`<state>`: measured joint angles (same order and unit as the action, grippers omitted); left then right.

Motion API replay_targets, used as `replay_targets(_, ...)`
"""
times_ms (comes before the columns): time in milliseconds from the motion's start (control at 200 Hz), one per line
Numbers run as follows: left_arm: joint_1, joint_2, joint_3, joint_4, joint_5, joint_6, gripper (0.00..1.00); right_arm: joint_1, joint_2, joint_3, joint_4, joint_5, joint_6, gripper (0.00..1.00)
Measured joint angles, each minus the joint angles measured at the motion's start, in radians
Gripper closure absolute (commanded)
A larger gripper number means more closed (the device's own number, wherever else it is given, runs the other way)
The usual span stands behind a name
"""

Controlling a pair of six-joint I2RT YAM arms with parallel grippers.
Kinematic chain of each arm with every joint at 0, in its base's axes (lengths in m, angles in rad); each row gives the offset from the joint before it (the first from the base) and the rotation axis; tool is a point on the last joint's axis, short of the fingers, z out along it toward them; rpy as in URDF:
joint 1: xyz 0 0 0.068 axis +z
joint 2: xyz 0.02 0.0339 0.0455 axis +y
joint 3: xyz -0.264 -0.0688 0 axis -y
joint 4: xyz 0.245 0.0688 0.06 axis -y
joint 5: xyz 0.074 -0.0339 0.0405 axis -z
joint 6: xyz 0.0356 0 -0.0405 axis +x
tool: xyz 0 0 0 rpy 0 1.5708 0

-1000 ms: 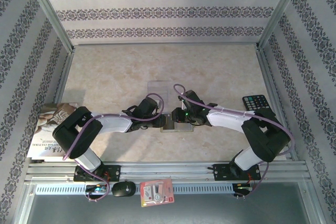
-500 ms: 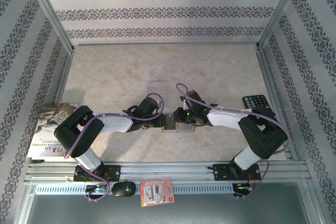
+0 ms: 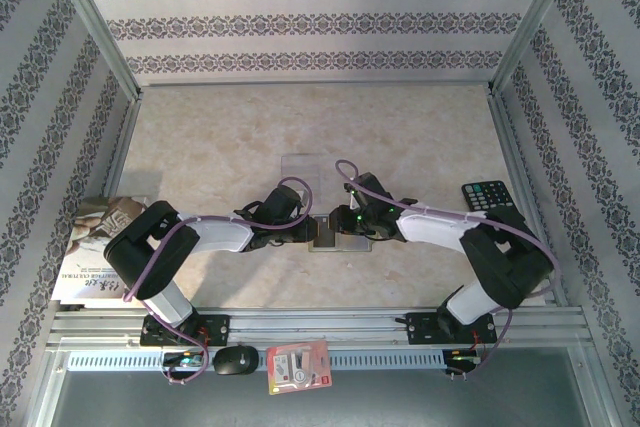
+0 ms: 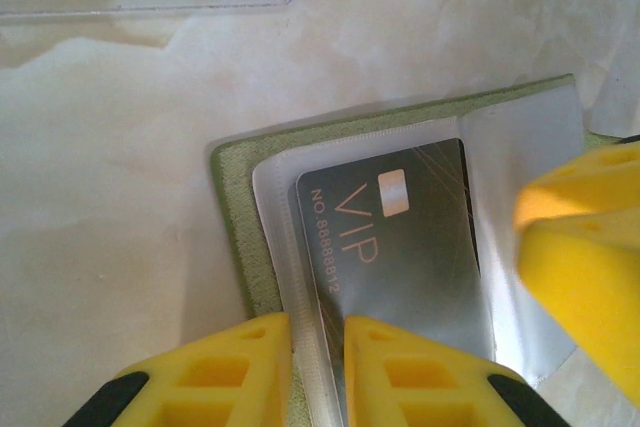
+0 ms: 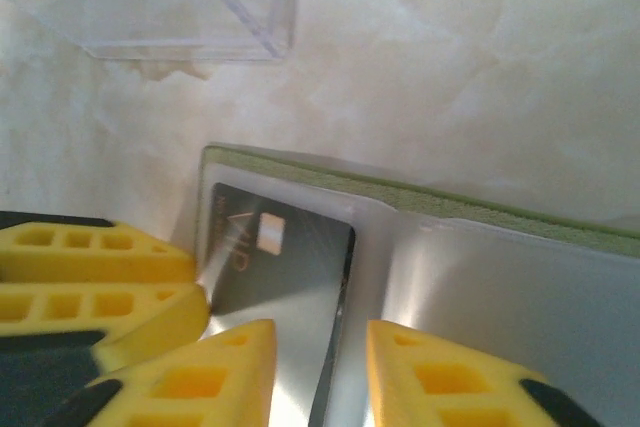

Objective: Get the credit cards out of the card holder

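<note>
My left pincer is barely parted. Its yellow foam-like fingers stand a slit apart, and the edge of the clear sleeve runs between the tips. I cannot tell whether they press on it, and they clamp nothing.

My right pincer is open wider and astride the long edge of the credit card, its fingers clear of the card on either side.

The card is a dark grey, glossy rectangle marked "VIP" with a small pale chip, and it sits inside the sleeve. The card holder lies open and flat at the centre of the pale marbled worktop. Its matte olive-green cover shows as a border around the shiny pockets.

From the holder, a clear plastic box sits near at 12 o'clock. A black calculator lies well apart at 3 o'clock, and a book lies at 9 o'clock on the worktop's edge.
</note>
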<state>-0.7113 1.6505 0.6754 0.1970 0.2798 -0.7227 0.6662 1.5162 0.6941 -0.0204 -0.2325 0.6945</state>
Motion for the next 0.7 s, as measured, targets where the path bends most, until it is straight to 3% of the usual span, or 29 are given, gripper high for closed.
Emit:
replay_targets(175,0.0,0.0,-0.002,0.004,0.0,-0.004,0.79,0.031,-0.086,0.011,-0.053,0.089,-0.072,0.6)
replay_targets(699,0.0,0.0,-0.005,0.011,0.0,-0.008,0.79,0.05,0.023,0.023,-0.115,0.158,-0.158,0.57)
